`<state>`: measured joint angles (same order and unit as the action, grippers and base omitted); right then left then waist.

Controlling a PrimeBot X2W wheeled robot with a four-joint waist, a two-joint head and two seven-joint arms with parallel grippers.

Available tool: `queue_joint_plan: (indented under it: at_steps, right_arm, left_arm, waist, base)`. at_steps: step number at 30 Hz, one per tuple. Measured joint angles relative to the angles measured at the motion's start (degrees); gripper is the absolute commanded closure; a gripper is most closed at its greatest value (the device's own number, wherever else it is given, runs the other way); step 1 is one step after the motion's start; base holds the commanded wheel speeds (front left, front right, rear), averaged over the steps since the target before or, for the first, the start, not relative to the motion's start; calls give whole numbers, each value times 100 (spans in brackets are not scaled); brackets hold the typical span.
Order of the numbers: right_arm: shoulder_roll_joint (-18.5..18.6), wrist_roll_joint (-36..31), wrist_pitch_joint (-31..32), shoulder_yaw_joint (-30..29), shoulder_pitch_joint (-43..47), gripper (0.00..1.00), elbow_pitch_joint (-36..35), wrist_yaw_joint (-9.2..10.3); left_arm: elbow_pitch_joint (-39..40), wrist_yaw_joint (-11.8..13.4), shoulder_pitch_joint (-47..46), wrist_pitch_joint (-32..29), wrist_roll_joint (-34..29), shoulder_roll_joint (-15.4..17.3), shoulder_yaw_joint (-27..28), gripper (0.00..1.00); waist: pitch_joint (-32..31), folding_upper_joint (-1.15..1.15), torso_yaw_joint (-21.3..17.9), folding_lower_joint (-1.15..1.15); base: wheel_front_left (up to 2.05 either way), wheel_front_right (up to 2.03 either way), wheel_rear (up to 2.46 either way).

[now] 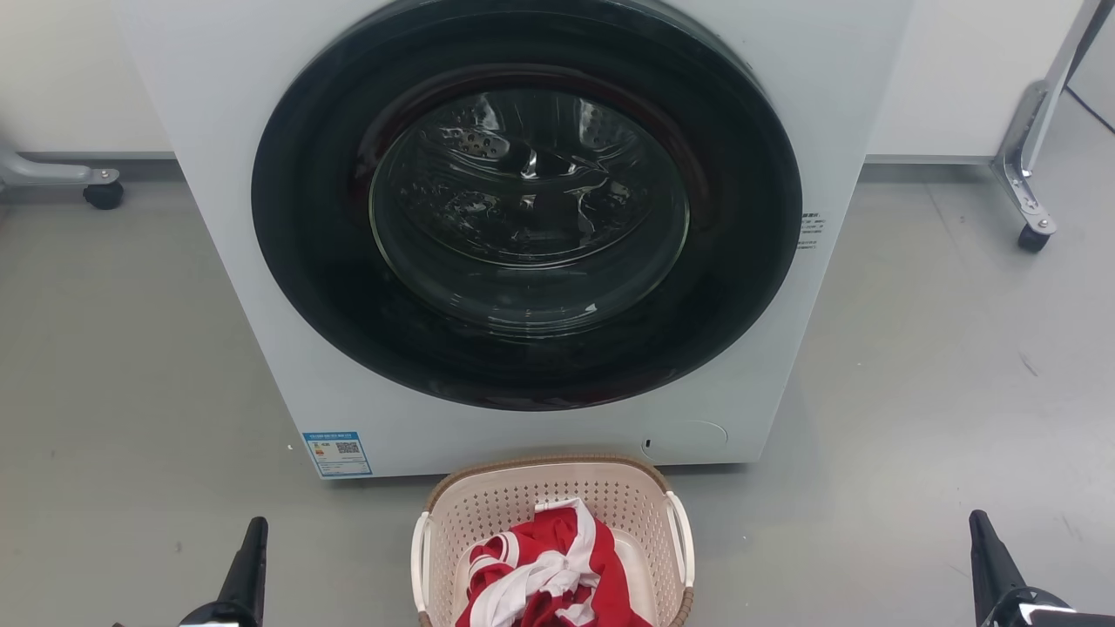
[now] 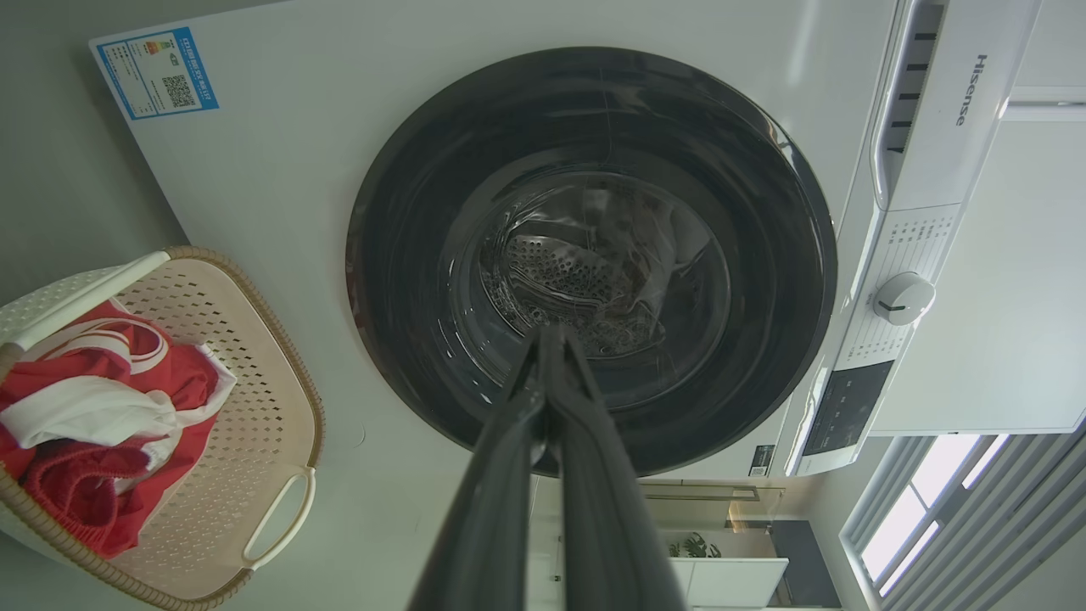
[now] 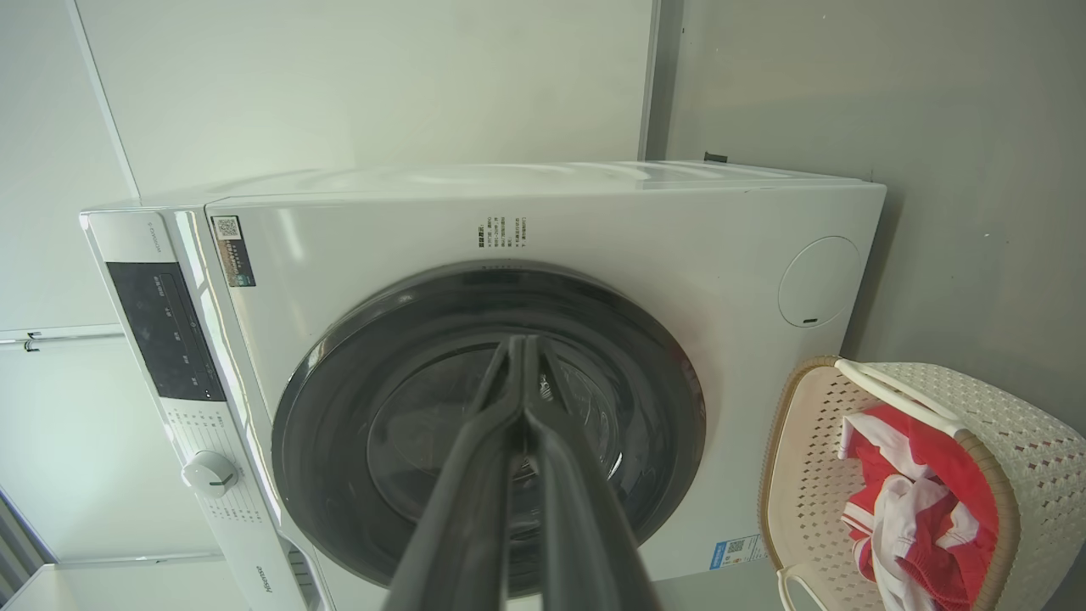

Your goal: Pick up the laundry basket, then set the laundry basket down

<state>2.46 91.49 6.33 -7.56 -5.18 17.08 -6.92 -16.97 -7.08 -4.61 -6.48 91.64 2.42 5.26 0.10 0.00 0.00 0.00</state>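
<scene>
The laundry basket [image 1: 488,509] is cream, dotted all over with small perforations, its rim brown with a woven look, its handles white; the garment [image 1: 557,575] is red with white bands; the washing machine [image 1: 226,174] is white, its door [image 1: 314,261] glossy black, its label [image 1: 337,453] blue; the floor [image 1: 941,392] is grey; the left gripper [image 2: 551,335] and the right gripper [image 3: 519,344] are dark grey.

The bottom edge of the head view cuts off the near end of the laundry basket [image 1: 488,509], a red and white cloth [image 1: 549,575] hides much of its floor, and the print on the blue label [image 1: 337,453] is too small to read.
</scene>
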Motion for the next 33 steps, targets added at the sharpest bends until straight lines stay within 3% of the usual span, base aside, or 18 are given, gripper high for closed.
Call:
queue_joint_plan:
  at_steps: [33]
  right_arm:
    - [0,1,0,0,0,100,0,0]
  left_arm:
    - [0,-1,0,0,1,0,-1,100]
  waist:
    - [0,0,0,0]
  base:
    - [0,0,0]
